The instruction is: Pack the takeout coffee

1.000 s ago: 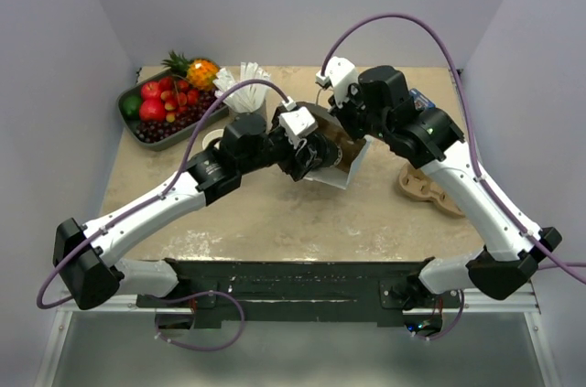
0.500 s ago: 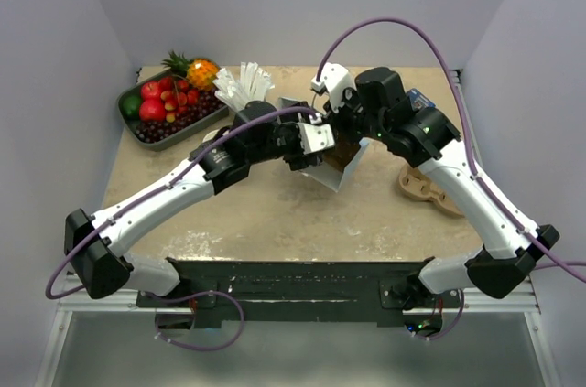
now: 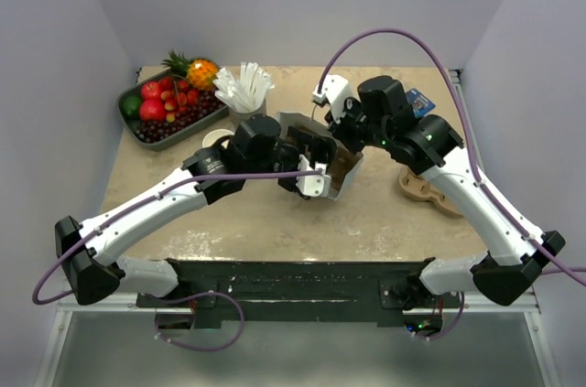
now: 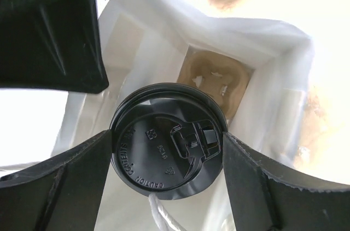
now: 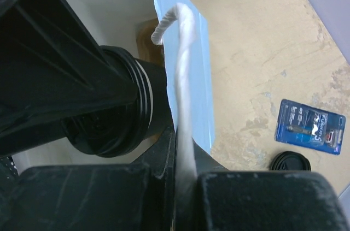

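Black-lidded takeout coffee [image 4: 168, 142] gripped in left hand [image 4: 167, 136], at bag [image 4: 273, 67] mouth.

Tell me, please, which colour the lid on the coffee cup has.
The lid is black all over; the left wrist view shows it best.

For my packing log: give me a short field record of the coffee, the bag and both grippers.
takeout coffee: lid on, at the open mouth of the paper bag
left gripper: gripping the takeout coffee by its sides
right gripper: shut on the paper bag at its rim
in the bag: cup carrier at the bottom
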Controlling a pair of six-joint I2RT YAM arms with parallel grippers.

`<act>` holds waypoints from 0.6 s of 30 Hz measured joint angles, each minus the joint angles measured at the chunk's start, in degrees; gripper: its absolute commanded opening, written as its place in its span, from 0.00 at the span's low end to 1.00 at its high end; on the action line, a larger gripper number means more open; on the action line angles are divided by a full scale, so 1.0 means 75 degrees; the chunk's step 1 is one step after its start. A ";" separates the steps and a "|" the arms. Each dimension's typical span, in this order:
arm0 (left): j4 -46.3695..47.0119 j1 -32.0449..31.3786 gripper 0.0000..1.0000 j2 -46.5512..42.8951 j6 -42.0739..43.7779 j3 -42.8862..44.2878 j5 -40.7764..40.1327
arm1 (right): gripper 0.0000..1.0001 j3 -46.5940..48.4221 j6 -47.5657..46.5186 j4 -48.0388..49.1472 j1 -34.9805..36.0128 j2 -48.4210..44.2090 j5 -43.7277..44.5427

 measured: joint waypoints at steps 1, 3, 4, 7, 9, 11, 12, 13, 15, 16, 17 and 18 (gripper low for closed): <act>-0.0079 -0.0041 0.00 -0.0052 0.0143 0.0009 0.0038 | 0.00 -0.0003 -0.0032 -0.0003 0.0000 0.0000 -0.0050; -0.0315 -0.0064 0.00 -0.0073 0.0443 0.0134 0.0160 | 0.00 -0.0009 -0.0096 -0.0003 0.0000 0.0000 -0.0189; -0.0516 -0.0064 0.00 -0.0035 0.0586 0.0277 0.0248 | 0.00 -0.0032 -0.0125 0.0003 0.0000 -0.0006 -0.0268; -0.1040 -0.0073 0.00 0.0137 0.0912 0.0787 0.0469 | 0.00 -0.0146 -0.0227 -0.0003 0.0023 -0.0047 -0.0443; -0.1396 -0.0087 0.00 0.0303 0.1230 0.1099 0.0536 | 0.00 -0.0187 -0.0294 -0.0006 0.0035 -0.0076 -0.0495; -0.1746 -0.0096 0.00 0.0510 0.1515 0.1338 0.0536 | 0.00 -0.0219 -0.0356 -0.0015 0.0035 -0.0122 -0.0522; -0.1891 -0.0102 0.00 0.0609 0.1641 0.1434 0.0527 | 0.00 -0.0221 -0.0385 -0.0017 0.0035 -0.0146 -0.0542; -0.2116 -0.0108 0.00 0.0755 0.1754 0.1582 0.0516 | 0.00 -0.0224 -0.0393 -0.0023 0.0035 -0.0163 -0.0560; -0.2506 -0.0122 0.00 0.1064 0.1950 0.1900 0.0458 | 0.00 -0.0230 -0.0437 -0.0032 0.0050 -0.0219 -0.0583; -0.2669 -0.0137 0.00 0.1183 0.2025 0.2005 0.0388 | 0.00 -0.0233 -0.0458 -0.0032 0.0055 -0.0248 -0.0586; -0.2783 -0.0146 0.00 0.1250 0.2090 0.2046 0.0321 | 0.00 -0.0242 -0.0466 -0.0035 0.0067 -0.0277 -0.0592; -0.2876 -0.0160 0.00 0.1279 0.2165 0.2049 0.0187 | 0.00 -0.0256 -0.0475 -0.0035 0.0070 -0.0309 -0.0603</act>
